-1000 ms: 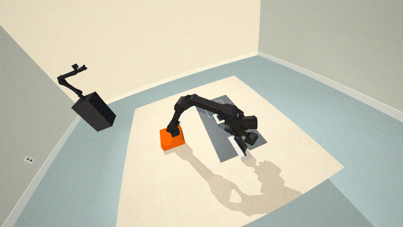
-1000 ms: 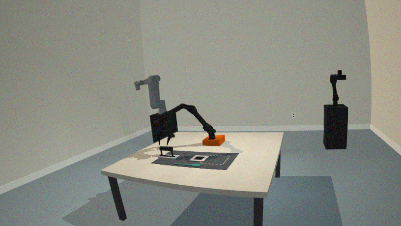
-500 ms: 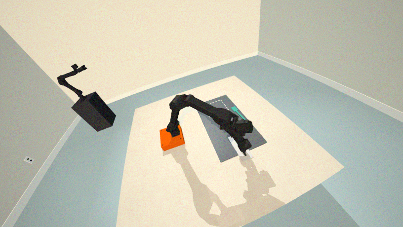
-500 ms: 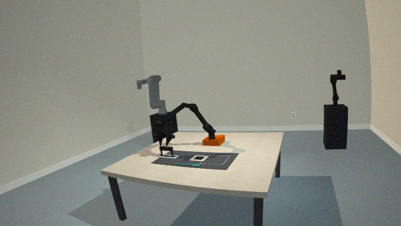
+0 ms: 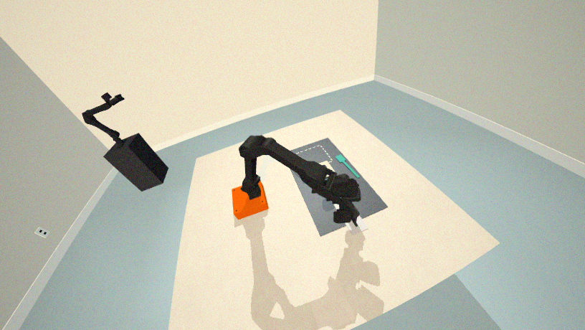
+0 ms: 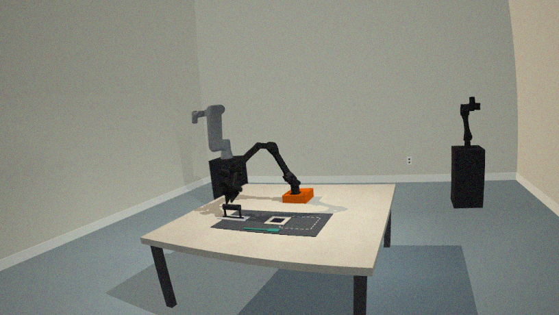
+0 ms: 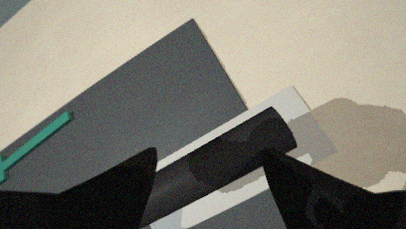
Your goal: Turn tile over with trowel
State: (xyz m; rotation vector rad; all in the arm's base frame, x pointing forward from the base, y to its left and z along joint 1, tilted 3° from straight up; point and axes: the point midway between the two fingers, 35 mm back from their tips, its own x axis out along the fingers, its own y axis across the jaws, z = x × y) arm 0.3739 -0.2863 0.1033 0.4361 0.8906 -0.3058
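Gripper (image 5: 355, 224) (image 6: 228, 203) (image 7: 210, 154) spread above trowel (image 5: 362, 224) (image 6: 233, 206) (image 7: 224, 154), pinching nothing.

At left of centre in the exterior frame, the trowel lies blade down, black handle up, over the left end of the mat (image 5: 373, 201) (image 6: 313, 233) (image 7: 189, 55). Rightward, the teal tool (image 5: 348, 166) (image 6: 261, 229) (image 7: 40, 139) lies along the mat's near edge. Just behind its right end, the tile (image 5: 326, 163) (image 6: 270, 222) shows a dark square on top. The orange base (image 5: 239, 213) (image 6: 309, 193) sits farther back; the dashed outline (image 5: 320, 145) (image 6: 319, 222) is right of the tile.
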